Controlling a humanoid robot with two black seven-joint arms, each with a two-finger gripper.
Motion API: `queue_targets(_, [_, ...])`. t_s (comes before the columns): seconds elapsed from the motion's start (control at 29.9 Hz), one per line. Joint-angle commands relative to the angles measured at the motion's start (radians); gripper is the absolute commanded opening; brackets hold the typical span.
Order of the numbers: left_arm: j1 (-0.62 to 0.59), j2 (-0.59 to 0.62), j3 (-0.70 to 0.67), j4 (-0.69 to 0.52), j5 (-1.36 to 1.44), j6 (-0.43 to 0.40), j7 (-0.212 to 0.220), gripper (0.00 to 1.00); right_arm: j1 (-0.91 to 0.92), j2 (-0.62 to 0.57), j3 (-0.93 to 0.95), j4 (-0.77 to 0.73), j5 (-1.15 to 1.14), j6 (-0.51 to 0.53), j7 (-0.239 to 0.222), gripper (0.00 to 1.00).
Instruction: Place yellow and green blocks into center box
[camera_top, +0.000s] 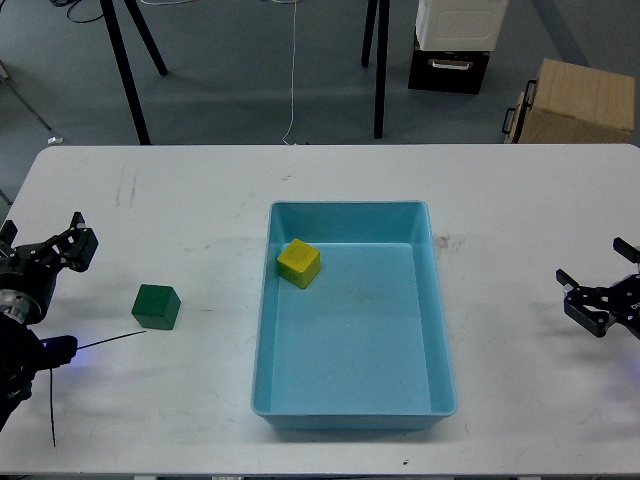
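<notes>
White table (200, 200): spans nearly the full width of the head view; its far edge runs straight across the upper part, its near edge along the bottom. Broad bare surface lies on both sides of the tray.

Light-blue tray (350, 395): sits at table centre, long axis running away from the robot, near rim close to the table's near edge. Rim unobstructed on all four sides.

Yellow block (299, 263): inside the tray, on the floor at the far-left corner, just beside the left wall, turned slightly askew.

Green block (156, 306): on the table, left of the tray and apart from its left wall, open surface all round.

Left gripper (60, 250): at the left table edge, near the green block but not touching it; fingers spread, nothing held.

Right gripper (600, 300): at the right edge, well apart from the tray; fingers parted, empty.
</notes>
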Motion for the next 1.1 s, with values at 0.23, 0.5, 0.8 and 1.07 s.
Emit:
queue_targets(0.23, [0.001,-0.002,-0.002,0.000,-0.001,-0.003,0.000,1.00,0.009,0.064,0.088,-0.041,0.094,0.000,0.006,1.00])
queue_targets(0.5, [0.001,-0.003,-0.002,0.000,-0.001,-0.003,0.000,1.00,0.008,0.193,0.206,-0.084,0.110,0.000,0.003,1.00])
queue_targets(0.8, [0.003,-0.002,-0.005,0.000,-0.003,-0.024,-0.001,1.00,-0.008,0.221,0.258,-0.084,0.104,0.000,0.003,1.00])
queue_targets(1.07, [0.007,-0.018,-0.005,0.000,-0.004,-0.044,-0.067,1.00,-0.029,0.218,0.260,-0.081,0.090,0.000,0.003,1.00])
